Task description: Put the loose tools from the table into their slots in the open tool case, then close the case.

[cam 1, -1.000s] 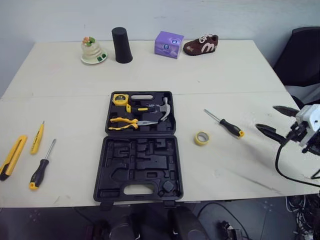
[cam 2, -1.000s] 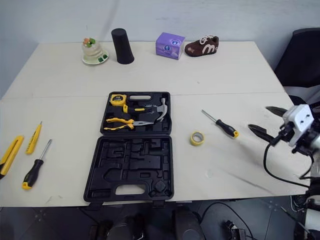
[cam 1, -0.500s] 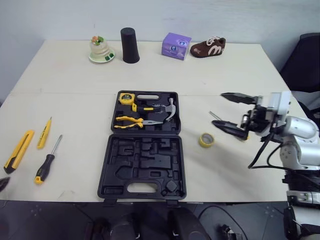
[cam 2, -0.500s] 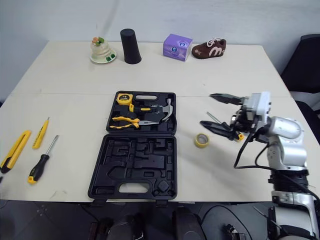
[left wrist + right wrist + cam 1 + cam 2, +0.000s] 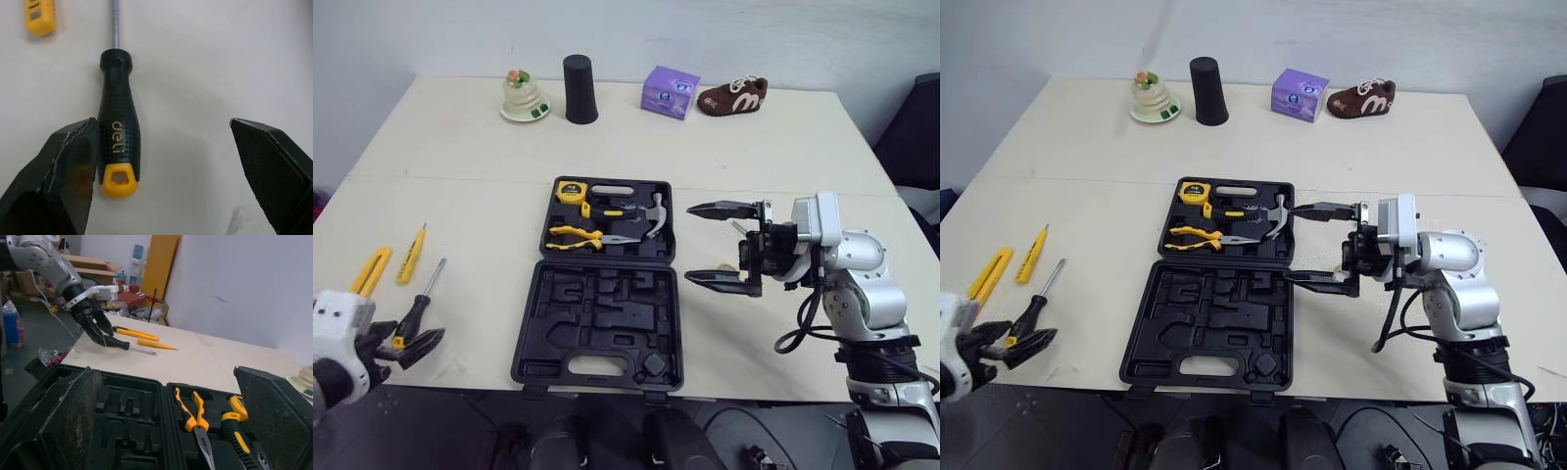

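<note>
The open black tool case (image 5: 607, 294) lies mid-table with pliers (image 5: 582, 235), a hammer (image 5: 651, 213) and a tape measure (image 5: 572, 191) in its far half. My right gripper (image 5: 687, 243) hovers open at the case's right edge, pointing left. A yellow tape roll (image 5: 727, 265) and a screwdriver (image 5: 736, 227) sit mostly hidden behind it. At the front left, my left gripper (image 5: 162, 122) is open around the handle of a black-and-yellow screwdriver (image 5: 117, 142), which lies against one finger. A small yellow screwdriver (image 5: 411, 255) and a yellow utility knife (image 5: 370, 271) lie beside it.
Along the table's far edge stand a small ornament on a plate (image 5: 525, 98), a black cup (image 5: 578, 88), a purple box (image 5: 670, 91) and a brown shoe (image 5: 732, 96). A dark chair (image 5: 915, 127) is off the right side.
My right arm swung left from the table's right edge to the case's right side, still open. My left gripper came into view at the black screwdriver's handle. The camera also shifted.
</note>
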Tool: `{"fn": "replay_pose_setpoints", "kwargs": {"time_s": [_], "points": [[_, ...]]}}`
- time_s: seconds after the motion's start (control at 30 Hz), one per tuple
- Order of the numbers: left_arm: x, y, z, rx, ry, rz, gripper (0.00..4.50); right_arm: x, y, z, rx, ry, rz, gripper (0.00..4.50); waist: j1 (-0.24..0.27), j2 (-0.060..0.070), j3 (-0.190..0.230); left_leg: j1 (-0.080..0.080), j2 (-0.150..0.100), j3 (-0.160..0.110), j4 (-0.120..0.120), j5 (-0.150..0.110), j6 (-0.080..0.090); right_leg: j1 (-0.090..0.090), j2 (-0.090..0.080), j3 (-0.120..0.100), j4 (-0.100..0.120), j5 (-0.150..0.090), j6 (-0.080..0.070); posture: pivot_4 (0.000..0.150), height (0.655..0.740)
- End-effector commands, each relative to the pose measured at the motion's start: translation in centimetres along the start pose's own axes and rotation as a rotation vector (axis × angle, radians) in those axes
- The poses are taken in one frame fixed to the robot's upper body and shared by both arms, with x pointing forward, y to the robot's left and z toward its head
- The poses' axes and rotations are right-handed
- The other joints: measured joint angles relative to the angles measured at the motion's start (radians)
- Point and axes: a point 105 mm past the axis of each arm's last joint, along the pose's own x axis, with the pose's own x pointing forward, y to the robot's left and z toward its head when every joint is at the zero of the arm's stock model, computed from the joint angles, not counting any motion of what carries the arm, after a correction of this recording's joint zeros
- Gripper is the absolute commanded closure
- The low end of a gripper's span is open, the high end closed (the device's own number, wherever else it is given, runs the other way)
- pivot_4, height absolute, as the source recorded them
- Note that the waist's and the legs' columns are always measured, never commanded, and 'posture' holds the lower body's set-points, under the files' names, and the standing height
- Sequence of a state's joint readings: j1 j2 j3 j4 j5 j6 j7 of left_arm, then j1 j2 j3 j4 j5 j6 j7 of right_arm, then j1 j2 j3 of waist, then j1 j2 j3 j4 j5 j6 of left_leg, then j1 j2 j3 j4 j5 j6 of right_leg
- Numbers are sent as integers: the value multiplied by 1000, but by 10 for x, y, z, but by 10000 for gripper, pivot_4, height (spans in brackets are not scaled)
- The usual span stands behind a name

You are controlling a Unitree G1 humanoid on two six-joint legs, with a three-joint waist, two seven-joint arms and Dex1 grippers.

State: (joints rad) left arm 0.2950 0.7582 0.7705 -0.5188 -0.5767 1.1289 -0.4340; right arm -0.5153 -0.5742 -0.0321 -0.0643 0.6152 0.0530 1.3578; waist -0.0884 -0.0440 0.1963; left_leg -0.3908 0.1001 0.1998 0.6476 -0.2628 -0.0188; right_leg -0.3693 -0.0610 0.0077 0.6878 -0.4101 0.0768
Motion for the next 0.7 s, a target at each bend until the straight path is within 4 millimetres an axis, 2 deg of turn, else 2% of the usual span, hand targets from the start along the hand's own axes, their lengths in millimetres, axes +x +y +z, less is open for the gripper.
{"fn": "replay_pose_setpoints", "kwargs": {"time_s": [0.03,0.1,0.17,0.2,0.23,0.3,0.37,0.4,0.43,0.47,0.53,0.6,0.7], "points": [[2,5,4,-4,16,59,540,10,6,10,-32,-30,50,0,1,0,0,0,0,0,0,0,0,0,0,0,0,0,0,1500,7400],[2,6,3,-15,35,65,540,13,6,11,-34,-29,50,0,2,0,0,0,0,0,0,0,0,0,0,0,0,0,0,1500,7400],[0,7,1,-17,53,74,6149,13,4,12,-36,-26,43,0,2,0,0,0,0,0,0,0,0,0,-1,0,0,0,0,1500,7400],[0,8,1,-18,57,78,7536,14,4,12,-37,-25,40,0,3,0,0,0,0,0,0,0,0,0,-1,0,0,0,0,1500,7400],[-1,9,1,-23,57,79,12934,14,3,12,-39,-22,31,0,4,0,0,0,0,0,0,0,0,0,-1,0,0,0,0,1500,7400],[-1,10,-1,-33,63,78,18708,13,1,12,-40,-16,20,0,4,0,0,0,0,0,0,0,0,0,-1,0,0,0,0,1500,7400],[-3,14,-1,-29,67,94,28880,13,1,12,-40,-12,14,0,4,0,0,0,0,0,0,0,0,0,-1,0,0,0,0,1500,7400],[-4,17,2,-23,48,106,33309,12,1,12,-41,-10,8,0,4,0,0,0,0,0,0,0,0,0,-1,0,0,0,0,1500,7400],[-4,19,11,6,-1,106,35647,10,1,11,-42,-5,2,0,4,0,0,0,0,0,0,0,0,0,-1,0,0,0,0,1500,7400],[-5,19,18,28,-36,104,35651,9,1,11,-43,-1,-3,0,5,0,0,0,0,0,0,0,0,0,-1,0,-1,0,0,1500,7400],[-6,13,45,98,-170,67,35651,5,1,9,-50,20,-9,0,6,0,0,0,0,0,0,0,0,0,-1,-1,-1,0,0,1500,7400],[-8,10,57,128,-231,43,35651,2,2,8,-52,32,-11,0,9,-1,0,0,0,0,0,0,0,1,-1,-1,-1,0,0,1500,7400],[-16,-38,101,394,-411,-199,35651,-12,2,4,-55,87,-39,0,15,-1,0,0,-1,-1,0,0,0,2,-1,-2,-4,0,-1,1500,7400]]}}
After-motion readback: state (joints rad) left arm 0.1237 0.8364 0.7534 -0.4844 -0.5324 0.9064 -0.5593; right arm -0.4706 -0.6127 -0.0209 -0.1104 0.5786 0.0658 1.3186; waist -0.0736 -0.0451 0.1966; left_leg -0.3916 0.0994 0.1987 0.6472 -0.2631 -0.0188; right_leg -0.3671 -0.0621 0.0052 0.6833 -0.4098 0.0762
